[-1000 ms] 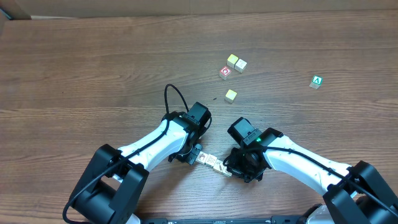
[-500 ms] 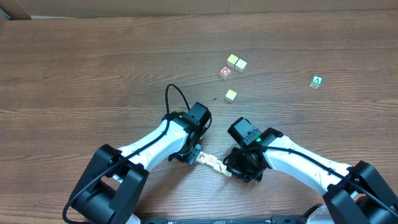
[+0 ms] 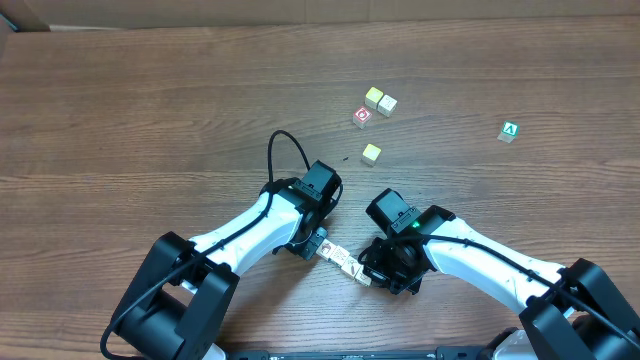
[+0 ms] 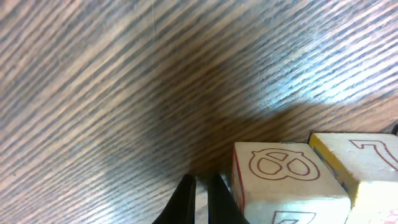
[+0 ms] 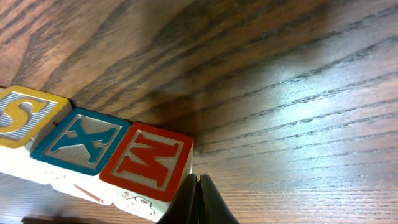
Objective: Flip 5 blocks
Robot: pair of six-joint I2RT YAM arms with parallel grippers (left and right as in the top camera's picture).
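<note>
- Right, we have the row of blocks point(image 3: 344, 264) lying on the desk point(image 3: 150, 110) near its front edge, running slantwise between the two arms.
- Both sets of fingers are clenched and grasp nothing. The left fingers point(image 4: 185, 202) hang with their tips just beside the pretzel block point(image 4: 283, 171) at one end. The right fingers point(image 5: 188, 205) sit against the corner of the red M block point(image 5: 149, 160) at the other end.
- From the right wrist we read M, then a blue X block point(image 5: 79, 140) and a yellow S block point(image 5: 18, 115), touching side by side, letters facing back.
- We judge the step to be tipping cubes over, with the shut tips used as pokers.
- To do it well, we want a tip low on a side face, pushing across the row rather than along it. That way a cube rolls over its edge instead of skidding, while the other arm braces the far end.
- Watch it: the cubes touch, so a nudge on one may drag its neighbour and skew the line.
- Farther back we spot a yellow-topped cube, a white-topped cube, a red-faced cube point(image 3: 362, 116) and a lone yellow cube point(image 3: 371, 153), with a green A cube point(image 3: 509, 131) well apart to the right. None of them is in the way.
- The real crowding is the two wrists, near each other over the row.
</note>
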